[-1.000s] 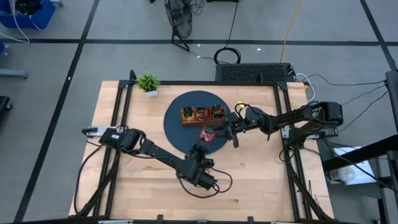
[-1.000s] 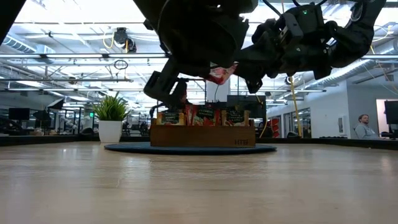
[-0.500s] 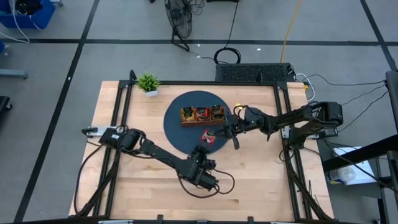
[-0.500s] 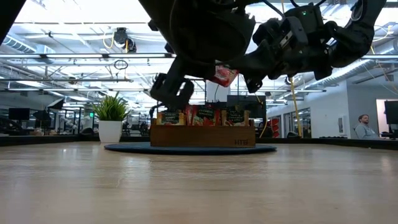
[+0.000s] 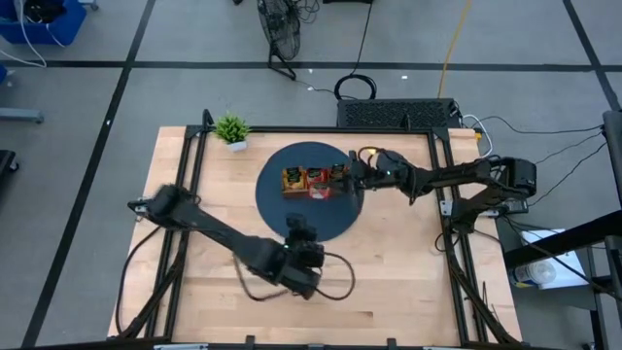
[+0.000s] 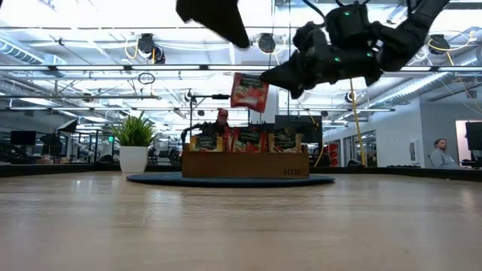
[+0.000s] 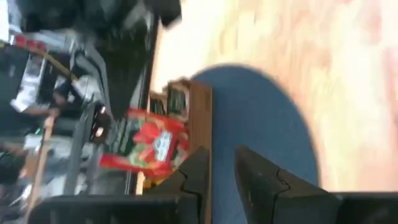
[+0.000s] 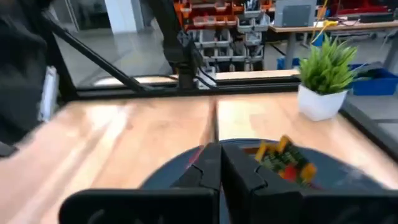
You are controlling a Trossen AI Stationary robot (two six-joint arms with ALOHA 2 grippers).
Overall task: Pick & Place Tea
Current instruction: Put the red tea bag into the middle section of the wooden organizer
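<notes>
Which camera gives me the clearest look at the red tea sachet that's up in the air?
The low view: the red tea sachet faces the camera, hanging from the right gripper. The left wrist view shows it blurred; the high view shows only a red speck; the right wrist view hides it.

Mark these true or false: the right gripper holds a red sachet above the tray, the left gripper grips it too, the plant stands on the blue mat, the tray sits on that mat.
1. The right gripper holds a red sachet in the air above the wooden tray. True.
2. The left gripper grips it too. False: it is apart from the sachet, open and empty.
3. The potted plant stands on the blue mat. False: it stands on the table, off the mat.
4. The tray sits on the mat. True.
</notes>
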